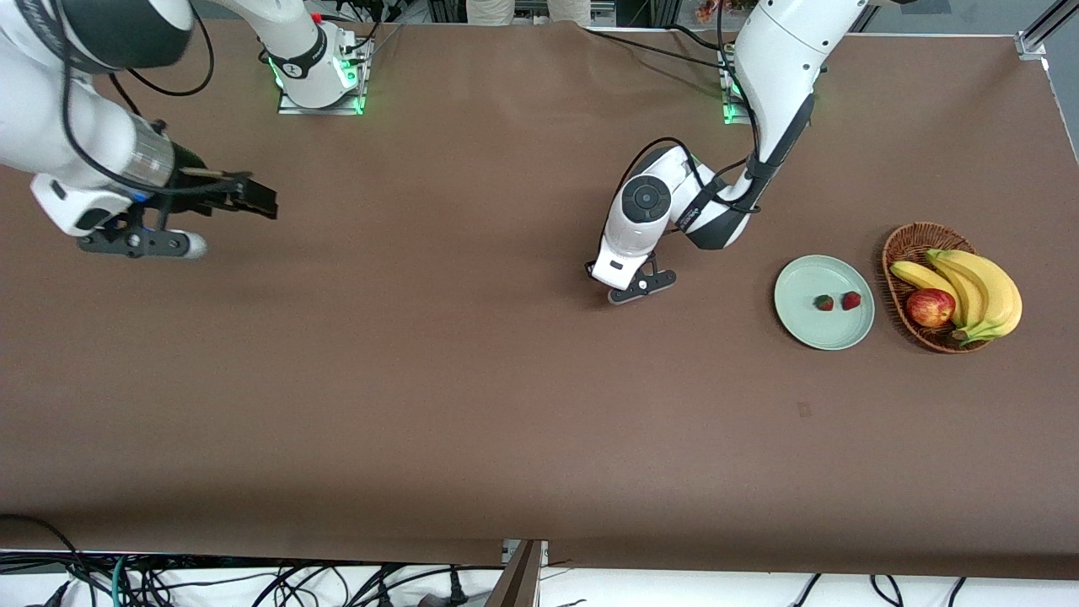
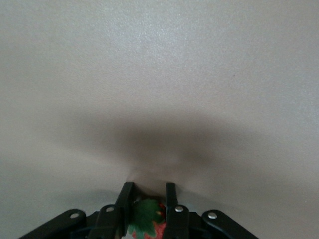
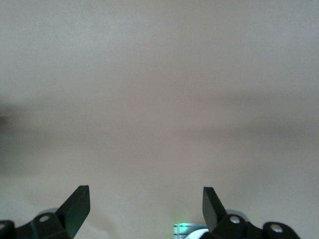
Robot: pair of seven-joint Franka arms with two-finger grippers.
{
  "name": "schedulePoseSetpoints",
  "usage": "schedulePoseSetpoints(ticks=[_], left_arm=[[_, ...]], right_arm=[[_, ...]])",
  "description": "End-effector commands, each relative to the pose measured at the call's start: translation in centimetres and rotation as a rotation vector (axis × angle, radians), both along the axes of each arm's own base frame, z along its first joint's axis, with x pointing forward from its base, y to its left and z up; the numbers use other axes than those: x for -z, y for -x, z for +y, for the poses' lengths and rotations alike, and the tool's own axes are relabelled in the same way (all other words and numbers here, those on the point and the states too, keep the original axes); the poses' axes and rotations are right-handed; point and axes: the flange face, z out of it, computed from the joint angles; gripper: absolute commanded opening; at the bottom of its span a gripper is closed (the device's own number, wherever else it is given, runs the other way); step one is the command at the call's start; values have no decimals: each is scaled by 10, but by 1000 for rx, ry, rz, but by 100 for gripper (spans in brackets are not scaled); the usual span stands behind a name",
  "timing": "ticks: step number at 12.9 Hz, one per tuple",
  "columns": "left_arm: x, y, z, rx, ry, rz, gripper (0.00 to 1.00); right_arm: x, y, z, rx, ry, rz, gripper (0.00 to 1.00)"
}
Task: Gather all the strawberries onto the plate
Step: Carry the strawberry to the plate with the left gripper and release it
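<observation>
Left gripper point(image 1: 642, 287) down at the table point(image 1: 421, 379), well apart from the plate point(image 1: 801, 324) toward the right arm's end, fingers point(image 2: 125, 201) clamped on a strawberry point(image 2: 147, 219). Two strawberries point(image 1: 824, 302) point(image 1: 851, 300) lie on the plate, side by side. Basket point(image 1: 906, 244) with bananas point(image 1: 982, 291) and apple point(image 1: 930, 307) just beside the plate. Right gripper point(image 3: 145, 206) moves with jaws wide, holding nothing.

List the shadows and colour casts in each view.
Front view: brown table evenly lit. Left wrist view: cloth washed out to grey, dark shadow ahead of the left gripper, shut on a strawberry. Right wrist view: same pale cast, faint shadow bands, right gripper open.
</observation>
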Motion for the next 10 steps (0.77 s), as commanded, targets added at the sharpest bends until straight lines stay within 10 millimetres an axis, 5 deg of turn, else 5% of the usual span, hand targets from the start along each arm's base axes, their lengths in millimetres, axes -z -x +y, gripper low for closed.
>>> schedulePoseSetpoints(ticks=[1, 2, 7, 10], left_arm=[[-9, -5, 3, -12, -24, -7, 1], [-12, -6, 6, -12, -33, 1, 1], [-105, -80, 70, -60, -32, 14, 0], [-122, -106, 118, -44, -17, -6, 0]], right_arm=[[-11, 21, -26, -74, 1, -40, 100], [-9, 22, -36, -90, -3, -45, 100], [-11, 21, -43, -99, 16, -55, 100], [-15, 18, -46, -100, 35, -67, 100]])
